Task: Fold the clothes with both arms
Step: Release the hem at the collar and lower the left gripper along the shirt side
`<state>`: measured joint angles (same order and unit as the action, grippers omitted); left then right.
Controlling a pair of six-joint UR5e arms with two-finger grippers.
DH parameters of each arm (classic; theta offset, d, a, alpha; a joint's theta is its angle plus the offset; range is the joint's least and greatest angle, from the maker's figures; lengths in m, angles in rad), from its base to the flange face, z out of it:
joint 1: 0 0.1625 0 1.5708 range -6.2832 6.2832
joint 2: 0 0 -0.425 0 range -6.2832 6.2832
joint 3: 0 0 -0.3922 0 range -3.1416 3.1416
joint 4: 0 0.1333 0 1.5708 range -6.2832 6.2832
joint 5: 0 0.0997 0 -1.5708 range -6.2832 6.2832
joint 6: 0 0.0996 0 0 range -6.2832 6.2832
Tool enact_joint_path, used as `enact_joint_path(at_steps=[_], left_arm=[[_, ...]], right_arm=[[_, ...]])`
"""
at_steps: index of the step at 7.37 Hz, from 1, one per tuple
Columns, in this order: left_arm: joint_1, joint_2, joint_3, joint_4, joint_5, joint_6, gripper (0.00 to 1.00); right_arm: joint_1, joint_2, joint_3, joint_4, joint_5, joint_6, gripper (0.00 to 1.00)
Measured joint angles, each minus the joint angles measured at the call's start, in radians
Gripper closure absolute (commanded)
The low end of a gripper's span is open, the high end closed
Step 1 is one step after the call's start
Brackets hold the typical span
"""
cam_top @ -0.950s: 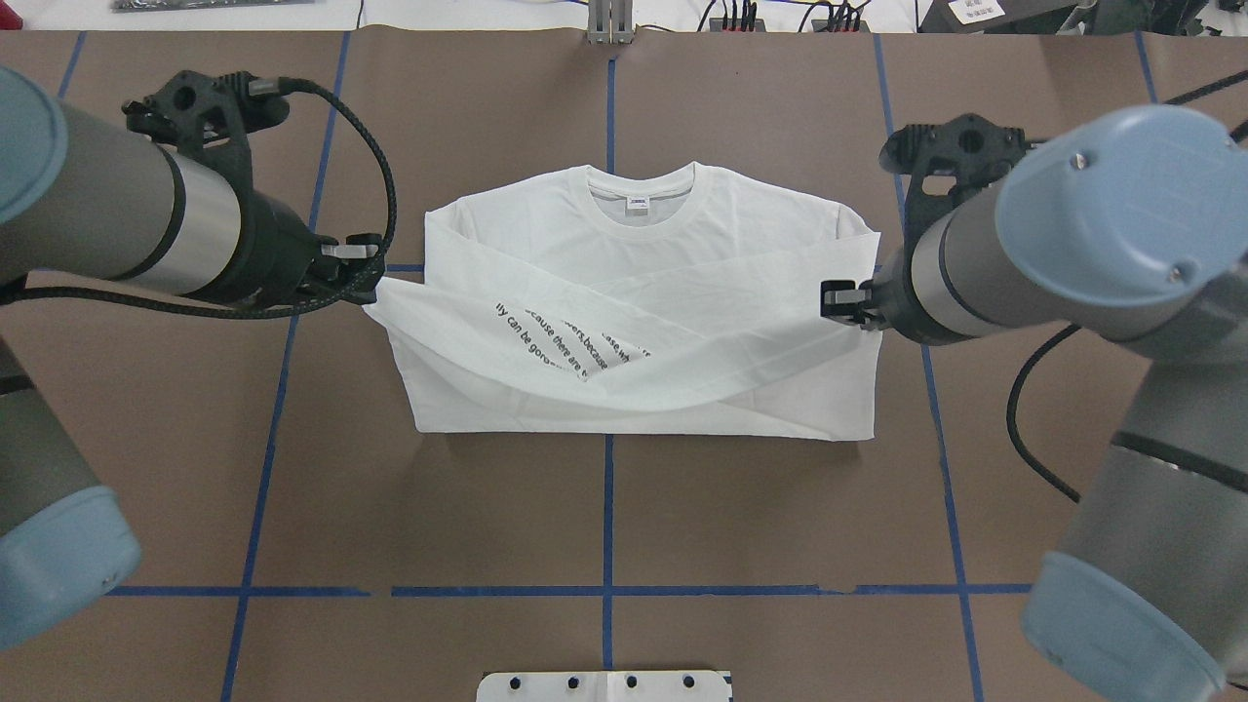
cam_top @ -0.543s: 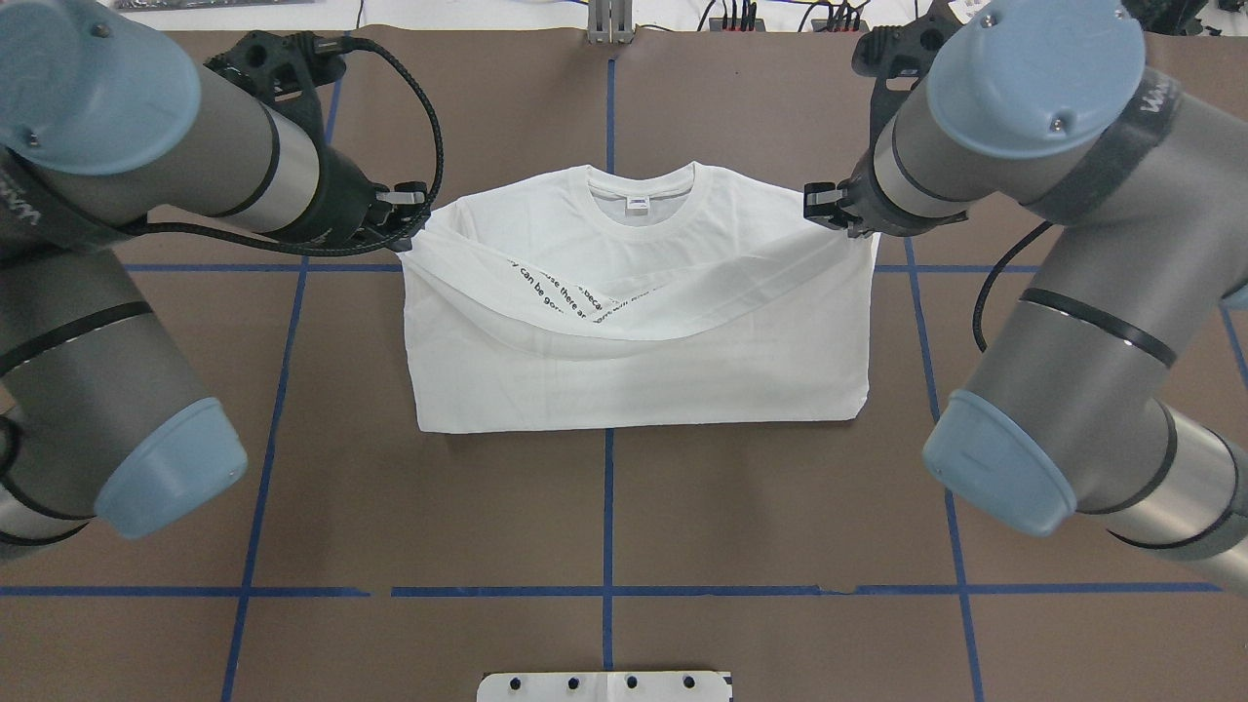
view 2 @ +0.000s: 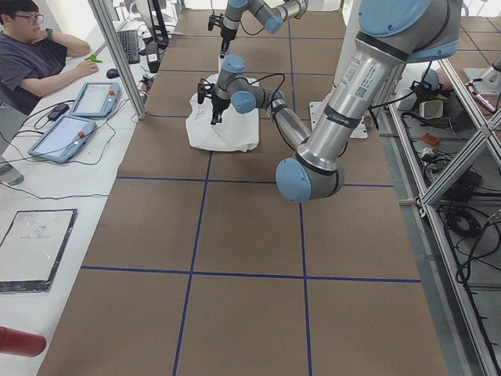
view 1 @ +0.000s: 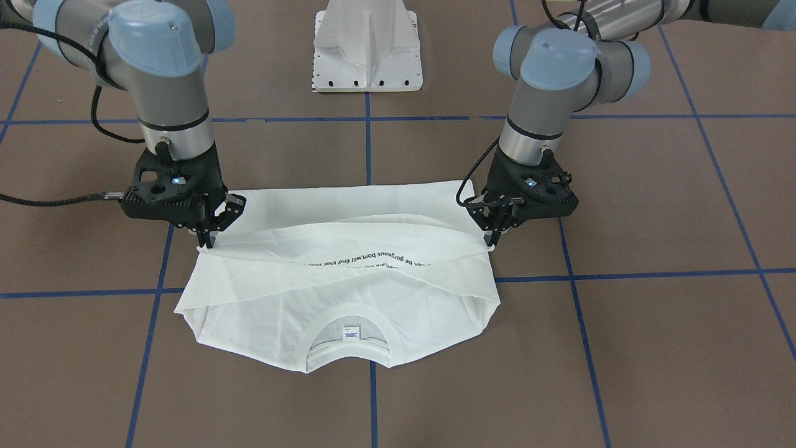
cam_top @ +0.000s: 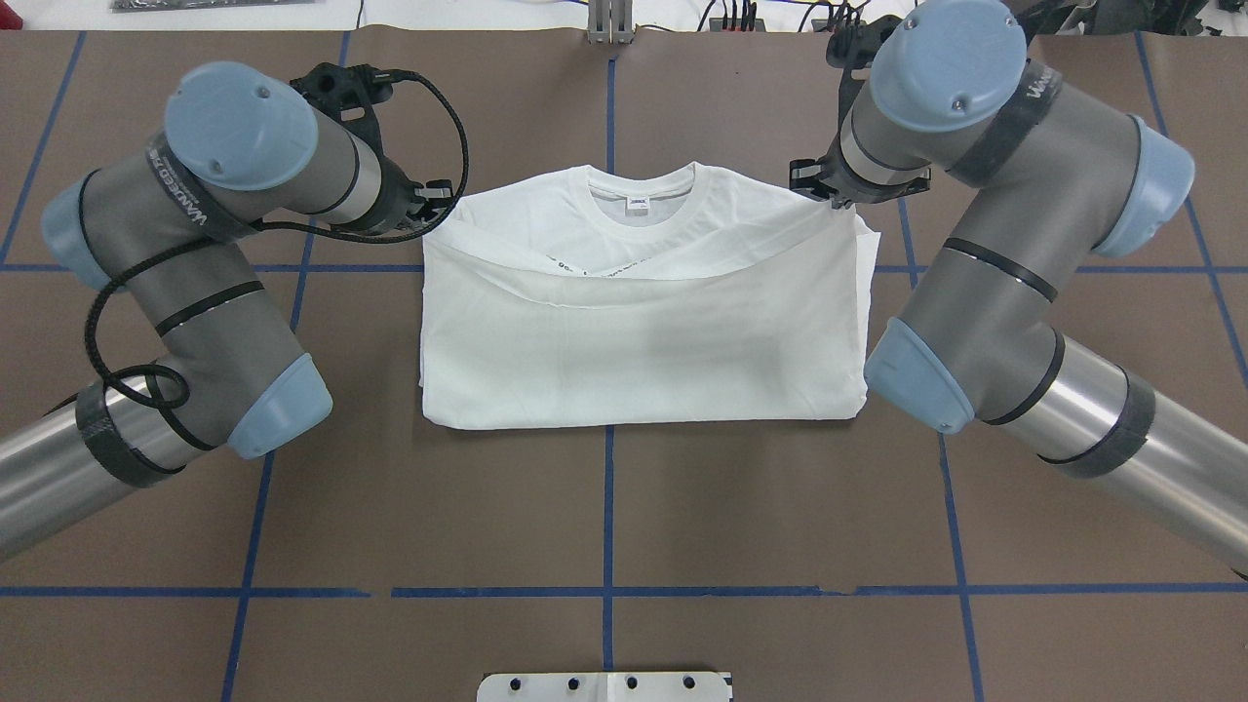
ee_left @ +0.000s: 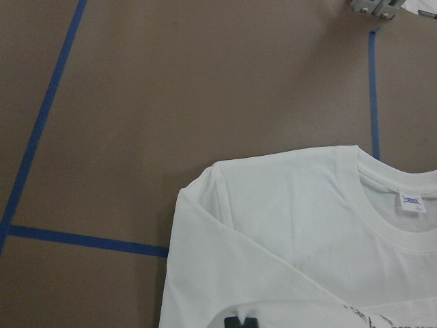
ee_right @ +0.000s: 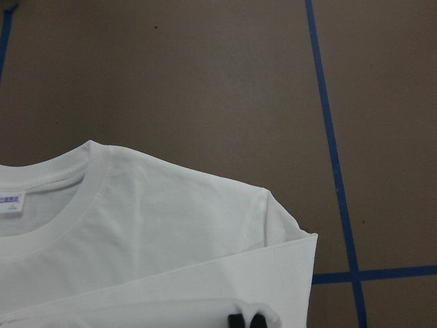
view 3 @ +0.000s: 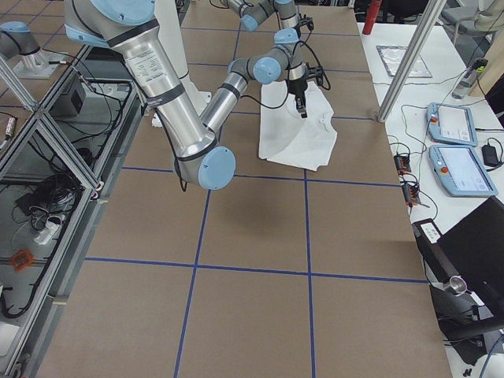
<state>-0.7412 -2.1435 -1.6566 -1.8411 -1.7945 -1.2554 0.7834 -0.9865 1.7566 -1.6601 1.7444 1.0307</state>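
Note:
The white long-sleeved T-shirt lies on the brown table, its crew neck and small label on the far side from the robot. Its lower half is folded up over the body, and only a thin line of black text shows under the folded edge. My left gripper is shut on the folded layer's left corner, near the shoulder. My right gripper is shut on the right corner. In the front-facing view the left gripper and the right gripper hold the corners well above the cloth.
The white pedestal base stands on the robot's side of the table. Blue tape lines cross the brown surface. In the exterior left view an operator sits beyond the table's far edge with two tablets.
Both grippers have carried the shirt's lower edge away from the robot, from mid-body up to the shoulders. The folded layer now covers most of the printed text.

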Motion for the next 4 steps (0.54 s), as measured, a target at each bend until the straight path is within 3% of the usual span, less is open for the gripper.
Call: enact_joint_path(at_steps=[2, 3, 4], left_arm=[[0.002, -0.018, 0.111, -0.096, 0.004, 0.003, 1.0], [0.004, -0.022, 0.142, -0.127, 0.004, 0.004, 1.0], [0.005, -0.023, 0.154, -0.14, 0.002, 0.003, 0.54]], right_arm=[[0.0, 0.001, -0.113, 0.074, -0.002, -0.026, 1.0], [-0.002, 0.002, -0.135, 0.084, -0.003, -0.033, 0.95], [-0.003, 0.002, -0.146, 0.088, -0.003, -0.037, 0.28]])
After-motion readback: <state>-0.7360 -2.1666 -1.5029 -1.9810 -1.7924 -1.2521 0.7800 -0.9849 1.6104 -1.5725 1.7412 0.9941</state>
